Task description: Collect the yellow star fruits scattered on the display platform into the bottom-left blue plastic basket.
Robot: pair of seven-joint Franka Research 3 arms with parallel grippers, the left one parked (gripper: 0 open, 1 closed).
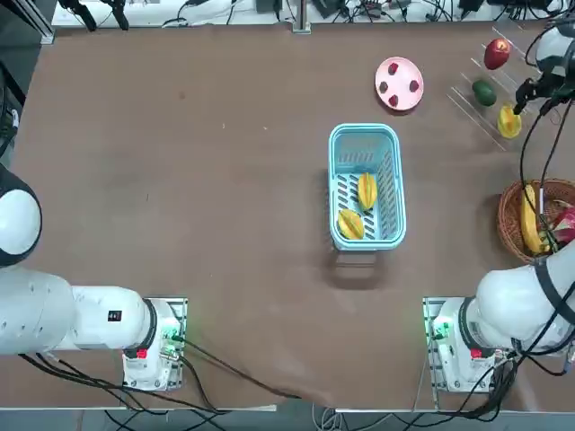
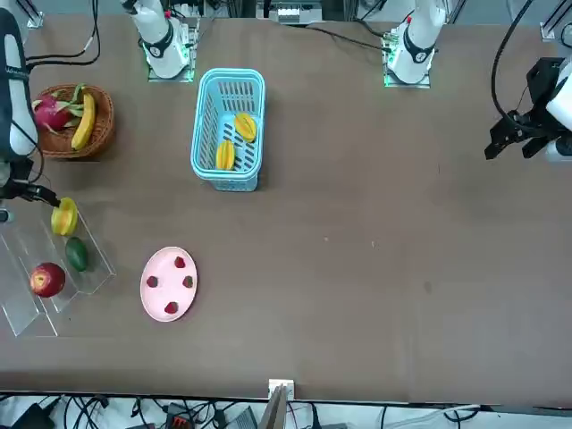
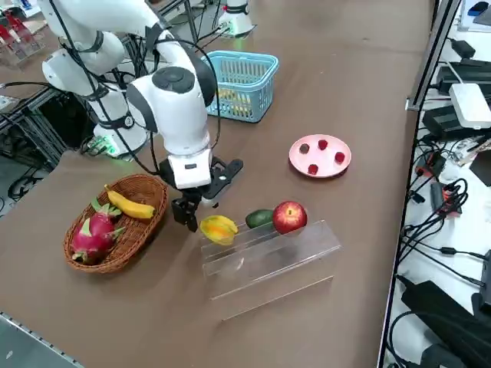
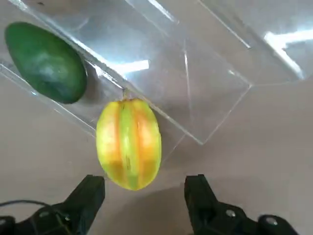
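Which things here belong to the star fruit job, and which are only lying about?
Job: last star fruit on the clear display platform; two star fruits already in the blue basket; right hand, open beside the fruit.

Lying about: green fruit, red apple, pink plate, woven basket with banana.

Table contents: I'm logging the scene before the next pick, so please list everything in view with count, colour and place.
star fruits: three, yellow; two in the basket, one on the rack
blue plastic basket: one, mid-table
display platform: one, clear
green fruit: one, on rack
apple: one, red, on rack
pink plate: one, holding four small red pieces
woven basket: one, brown, with banana and pink fruit
right gripper: open, beside the rack's star fruit
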